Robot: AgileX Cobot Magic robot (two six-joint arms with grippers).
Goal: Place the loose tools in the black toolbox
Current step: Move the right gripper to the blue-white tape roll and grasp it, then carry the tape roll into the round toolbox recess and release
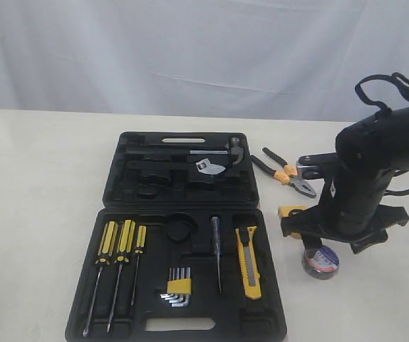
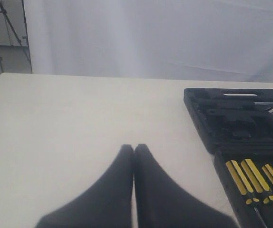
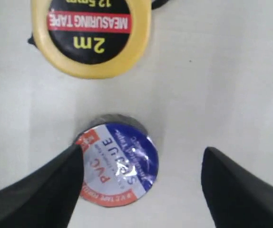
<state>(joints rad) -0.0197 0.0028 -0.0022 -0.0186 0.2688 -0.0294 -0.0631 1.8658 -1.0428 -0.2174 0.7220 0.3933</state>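
Three loose tools lie on the table (image 1: 33,178) right of the toolbox (image 1: 119,171): pliers (image 1: 284,172) beside its lid, tape measure (image 1: 290,212) beside its tray and half hidden by the right arm (image 1: 365,178), and tape roll (image 1: 321,262) a little farther from the box. The knife (image 1: 248,266) sits in the tray's right-hand slot. The right gripper (image 3: 142,156) hangs over the roll with jaws spread wide, one finger at its edge, grasping nothing. The left gripper (image 2: 134,149) is clenched on nothing, above bare table left of the toolbox.
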